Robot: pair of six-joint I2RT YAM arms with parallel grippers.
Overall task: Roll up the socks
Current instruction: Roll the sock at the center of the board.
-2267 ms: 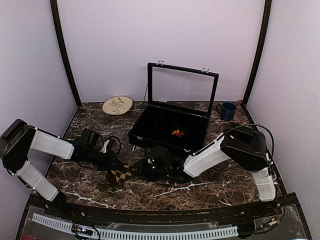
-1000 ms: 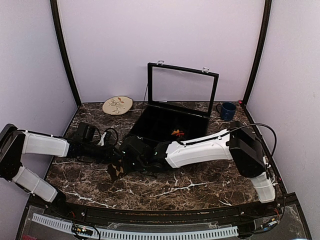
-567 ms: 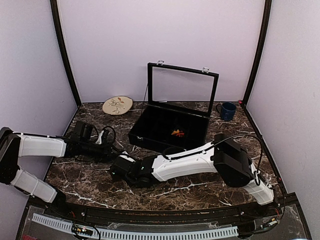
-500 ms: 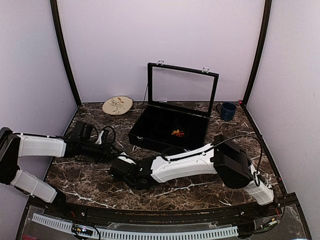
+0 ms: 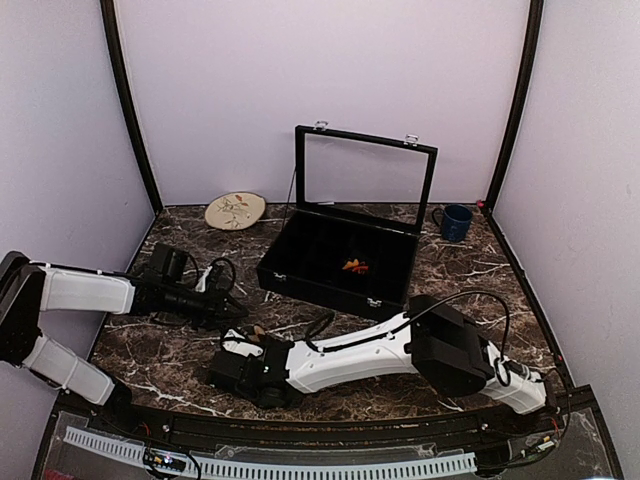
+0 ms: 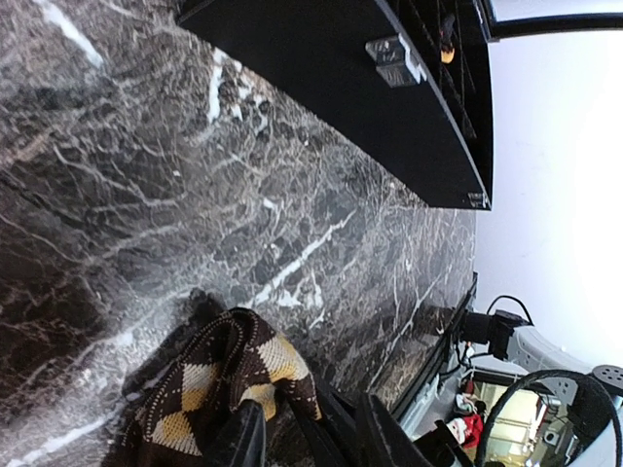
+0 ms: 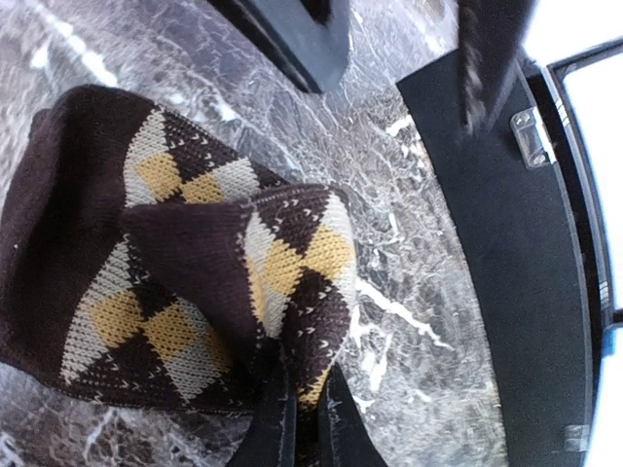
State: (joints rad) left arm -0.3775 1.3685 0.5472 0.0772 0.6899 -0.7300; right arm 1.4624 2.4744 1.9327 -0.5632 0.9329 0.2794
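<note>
We pinch a fold of the tan-brown sock (image 7: 185, 243) in our right gripper (image 7: 297, 394), low over the marble table (image 7: 389, 292). Our left gripper (image 5: 230, 309) sits nearby, jaws parted, holding nothing.

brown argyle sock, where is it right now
In the right wrist view the brown argyle sock lies bunched on the marble table, pinched in the jaws of the right gripper, on the near left side short of the black case.
</note>
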